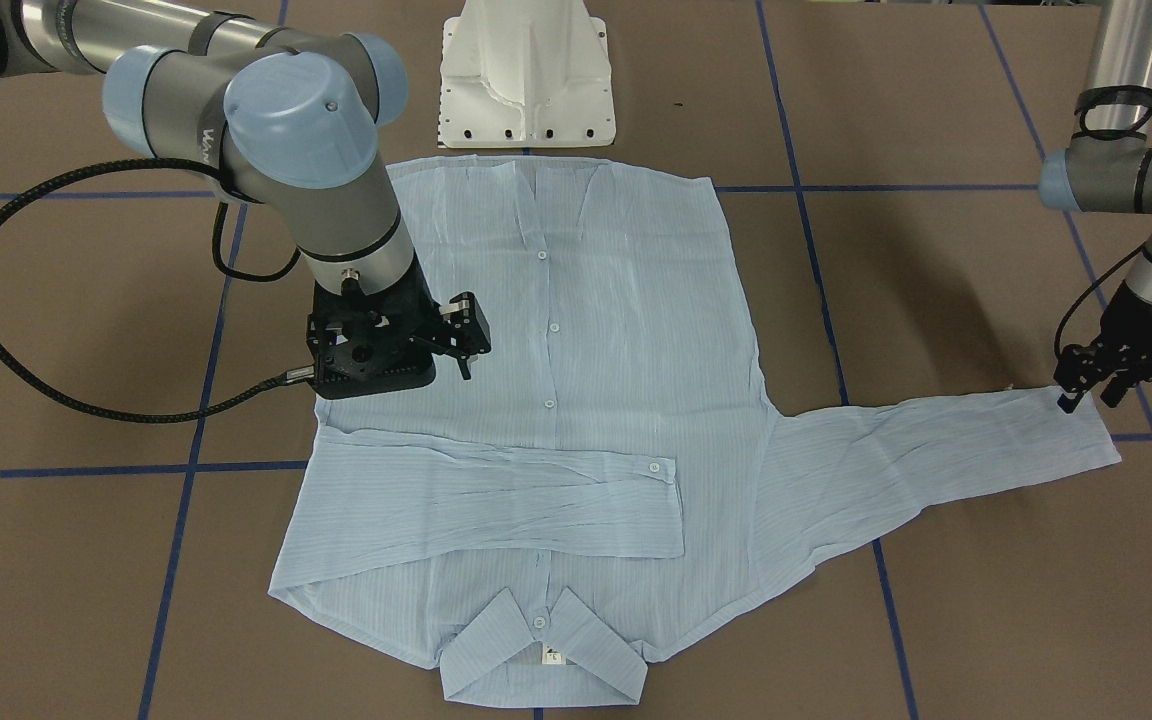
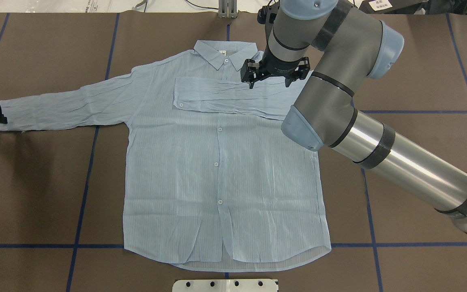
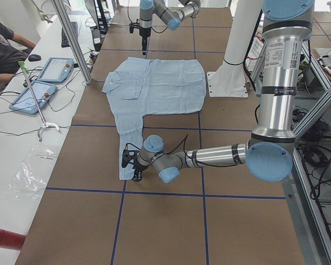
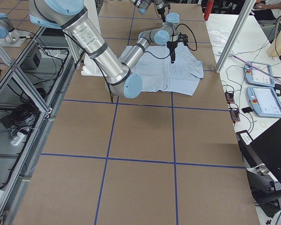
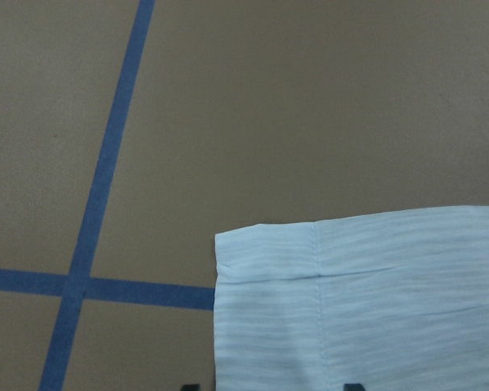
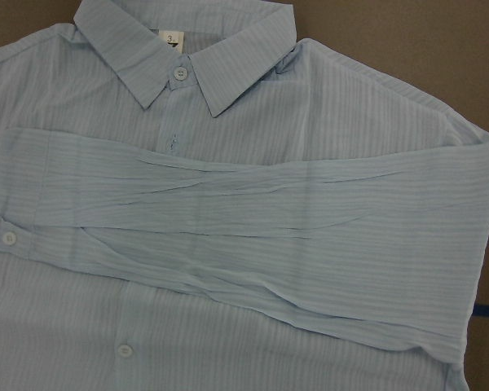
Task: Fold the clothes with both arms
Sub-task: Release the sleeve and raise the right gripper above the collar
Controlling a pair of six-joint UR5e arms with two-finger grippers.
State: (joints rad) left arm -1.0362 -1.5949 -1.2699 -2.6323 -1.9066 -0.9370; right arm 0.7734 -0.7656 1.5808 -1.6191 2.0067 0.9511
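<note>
The pale blue striped shirt [image 2: 217,162] lies flat and buttoned, collar [image 6: 187,57] away from the robot's base. One sleeve [image 2: 217,99] is folded across the chest, with its cuff button showing. The other sleeve [image 1: 936,450] stretches straight out to the robot's left. My right gripper [image 2: 270,83] hovers open well above the folded sleeve, holding nothing. My left gripper [image 1: 1088,398] is low at the end of the outstretched sleeve. It is open, with the cuff [image 5: 350,309] lying between its spread fingertips.
The white pedestal base [image 1: 526,75] stands at the shirt's hem. Blue tape lines [image 2: 83,190] cross the brown table top. A bench [image 3: 22,138] with tablets and a seated person runs along the table's far side.
</note>
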